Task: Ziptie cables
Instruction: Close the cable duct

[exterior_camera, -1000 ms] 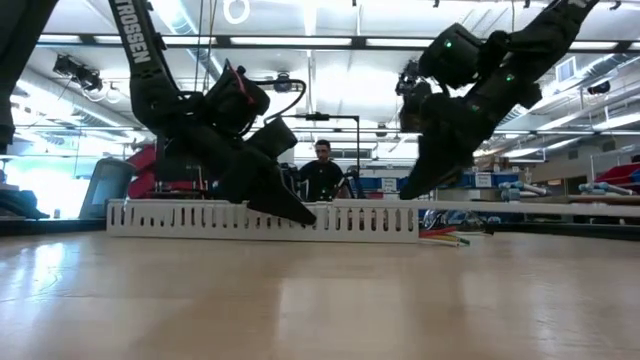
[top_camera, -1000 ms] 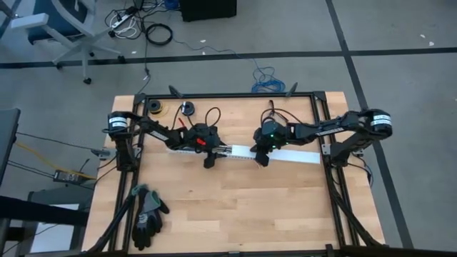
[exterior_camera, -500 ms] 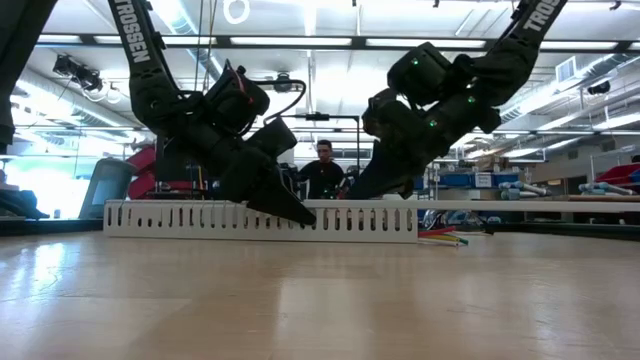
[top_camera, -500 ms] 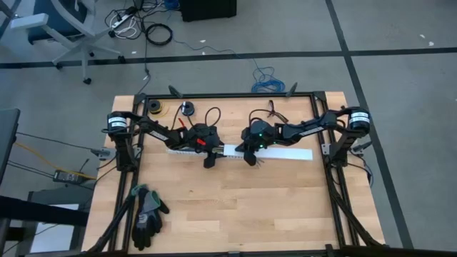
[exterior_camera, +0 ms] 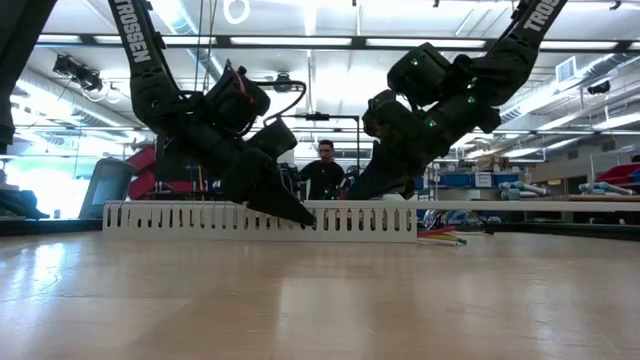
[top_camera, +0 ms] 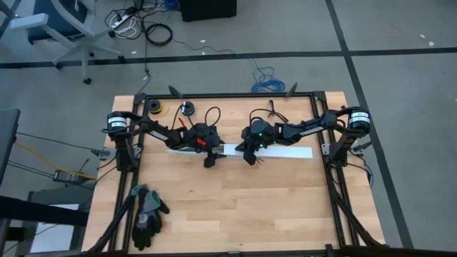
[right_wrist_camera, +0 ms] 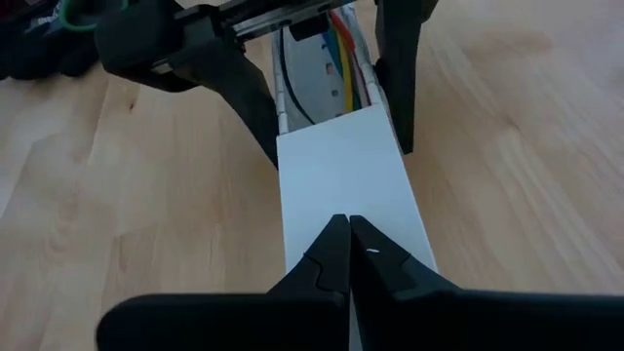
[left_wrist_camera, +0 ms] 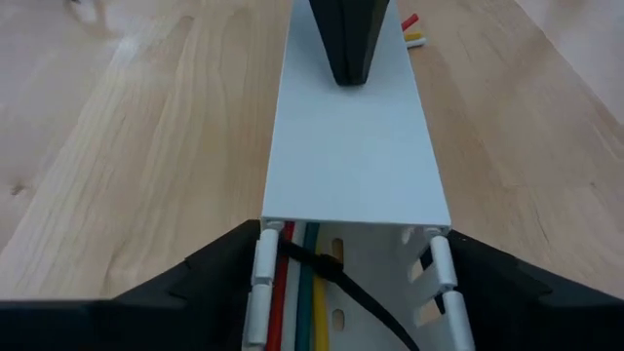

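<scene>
**White duct between two tools, cables inside it**

Wooden bench (top_camera: 235, 207) seen from the high view: a long white slotted duct (top_camera: 285, 153) lies across the middle. The left tool (top_camera: 209, 155) is near the middle of the duct, the right tool (top_camera: 249, 153) just beside it, toward 3 o'clock. A pair of dark gloves (top_camera: 146, 214) lies near 7 o'clock.

From the low view, the duct (exterior_camera: 180, 220) stands on the bench, and both arms come down onto it. Coloured cable ends (exterior_camera: 440, 236) stick out at the 3 o'clock side. A person (exterior_camera: 322, 172) is in the room behind.

In the left wrist view, the left tool's fingers (left_wrist_camera: 210, 268) stand apart, one on each side of the duct. The cables (left_wrist_camera: 297, 292), red, green and yellow, lie inside the open channel, with a black ziptie (left_wrist_camera: 336, 278) across them. A white cover (left_wrist_camera: 353, 146) closes the part beyond.

In the right wrist view, the right tool (right_wrist_camera: 345, 234) has its fingers pressed together, with the tip resting on the cover.
</scene>
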Action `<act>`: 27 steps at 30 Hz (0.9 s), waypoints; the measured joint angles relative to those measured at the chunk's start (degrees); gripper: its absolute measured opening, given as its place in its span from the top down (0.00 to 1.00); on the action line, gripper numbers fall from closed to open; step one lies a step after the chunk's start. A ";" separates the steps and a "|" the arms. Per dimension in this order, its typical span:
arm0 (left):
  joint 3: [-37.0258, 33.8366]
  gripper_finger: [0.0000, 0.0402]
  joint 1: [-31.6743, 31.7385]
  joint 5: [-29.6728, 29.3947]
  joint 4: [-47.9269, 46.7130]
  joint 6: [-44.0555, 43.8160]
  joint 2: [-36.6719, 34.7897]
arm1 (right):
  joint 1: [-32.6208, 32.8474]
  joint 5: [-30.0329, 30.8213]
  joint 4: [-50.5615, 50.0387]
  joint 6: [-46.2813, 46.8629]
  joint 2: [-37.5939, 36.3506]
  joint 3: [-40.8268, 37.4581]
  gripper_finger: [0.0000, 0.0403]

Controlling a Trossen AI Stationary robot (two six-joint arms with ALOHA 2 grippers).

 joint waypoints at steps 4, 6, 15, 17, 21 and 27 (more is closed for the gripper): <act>-0.71 0.29 0.02 0.71 -0.46 0.33 -0.72 | 0.01 -0.01 -0.02 0.46 0.00 0.00 1.00; -1.78 0.29 0.02 0.58 -0.64 1.14 -2.12 | -0.09 -0.05 -0.02 0.81 0.00 0.00 1.00; -10.32 0.29 0.07 -1.25 1.26 0.16 -7.55 | -0.66 -0.33 0.01 1.32 0.00 -0.04 1.00; -11.76 0.29 0.07 -1.42 3.22 -0.80 -7.54 | -0.68 -0.28 0.09 1.34 0.00 -0.04 1.00; -13.85 0.29 0.07 -1.45 9.69 -2.63 -7.52 | -0.69 -0.16 0.24 1.35 0.00 -0.07 1.00; -13.38 0.29 0.07 -2.07 11.11 -1.66 -7.52 | -0.70 -0.11 0.29 1.69 0.00 -0.07 1.00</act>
